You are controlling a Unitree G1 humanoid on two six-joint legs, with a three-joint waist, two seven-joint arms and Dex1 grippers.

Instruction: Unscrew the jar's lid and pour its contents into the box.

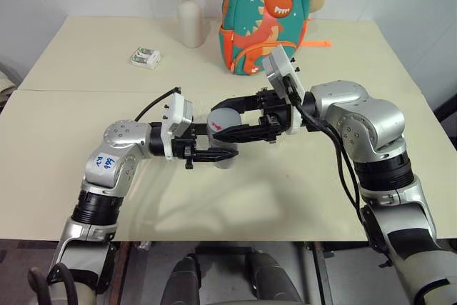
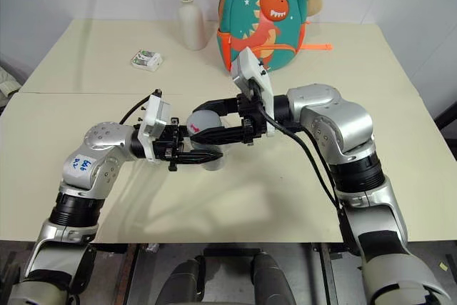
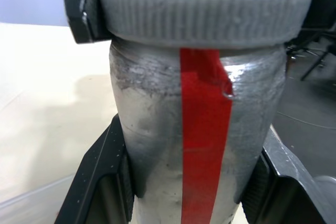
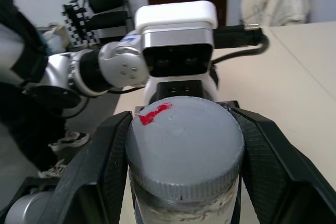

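- Silvery-grey jar (image 1: 226, 121) is held above the cream table (image 1: 71, 116) at centre frame of the head views, between the two arms.
- Left arm reaches in from lower left, forearm roughly level, its left gripper (image 1: 218, 155) pointing toward frame right.
- Right arm comes from lower right, elbow bent high, its right gripper (image 1: 230, 131) pointing toward frame left, just above the left one.
- Open tabletop lies around the jar on all sides; the table's near edge runs across the lower frame, below both forearms.
- Well apart at upper frame: a white vase (image 1: 191, 21), a teal dinosaur backpack (image 1: 265, 16), and a small white-and-green packet (image 1: 146, 57) at upper left.
- Left gripper is clamped on the jar's body; the left wrist view shows a black finger (image 3: 107, 177) pressed against each side, a red tape strip (image 3: 202, 145) between them.
- Right gripper is clamped on the ribbed grey lid (image 4: 184, 145), a finger (image 4: 107, 166) touching each side; the lid, with a red mark, sits on the jar.
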